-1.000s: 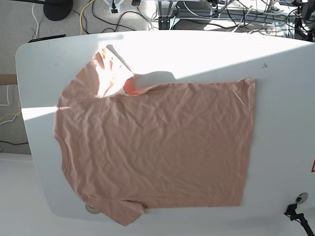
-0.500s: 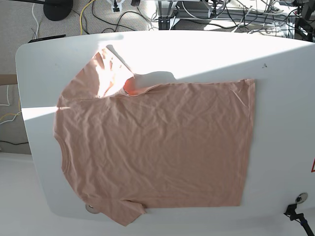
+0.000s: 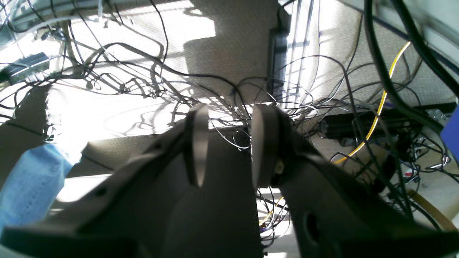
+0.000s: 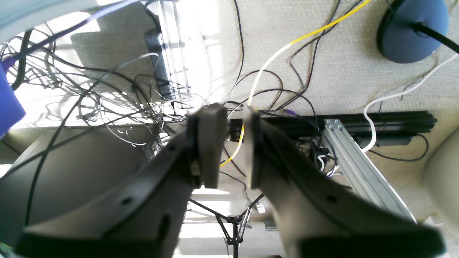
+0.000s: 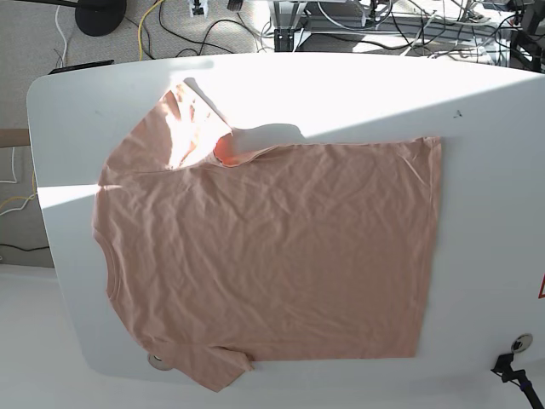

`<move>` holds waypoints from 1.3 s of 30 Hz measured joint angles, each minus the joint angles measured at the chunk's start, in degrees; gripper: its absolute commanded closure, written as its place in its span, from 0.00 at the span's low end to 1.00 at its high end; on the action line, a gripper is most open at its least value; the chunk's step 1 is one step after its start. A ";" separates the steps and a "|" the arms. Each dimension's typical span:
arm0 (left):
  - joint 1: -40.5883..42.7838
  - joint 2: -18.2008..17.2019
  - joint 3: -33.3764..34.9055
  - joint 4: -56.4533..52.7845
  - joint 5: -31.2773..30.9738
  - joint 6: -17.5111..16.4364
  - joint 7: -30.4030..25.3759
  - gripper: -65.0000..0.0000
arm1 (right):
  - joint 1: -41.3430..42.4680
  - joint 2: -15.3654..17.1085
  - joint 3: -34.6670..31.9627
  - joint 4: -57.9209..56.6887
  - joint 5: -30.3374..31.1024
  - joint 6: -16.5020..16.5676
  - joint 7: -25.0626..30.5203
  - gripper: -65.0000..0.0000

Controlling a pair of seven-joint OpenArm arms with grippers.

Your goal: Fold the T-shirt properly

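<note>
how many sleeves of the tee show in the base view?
2. On the T-shirt, one sleeve lies at the upper left in sunlight, the other sleeve at the table's bottom edge.

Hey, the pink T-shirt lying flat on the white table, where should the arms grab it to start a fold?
Probably the T-shirt is best pinched along its far long edge, one gripper near the sleeve and one near the hem corner. That edge lies flat, straight and clear on the table, so coming down from above at the far side looks easiest.
</note>
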 measured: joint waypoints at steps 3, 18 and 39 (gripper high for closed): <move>1.27 -0.04 0.00 -0.04 0.02 0.02 -1.38 0.70 | -3.10 0.02 0.00 1.29 -0.04 -0.02 1.29 0.53; 16.48 -2.62 0.00 10.29 0.04 -0.17 -16.41 0.70 | -27.21 0.02 0.09 39.39 -0.04 -0.02 1.25 0.51; 52.98 -3.69 -6.78 68.81 0.09 -0.48 -15.85 0.70 | -56.24 0.17 0.07 81.13 -0.04 -0.07 0.87 0.51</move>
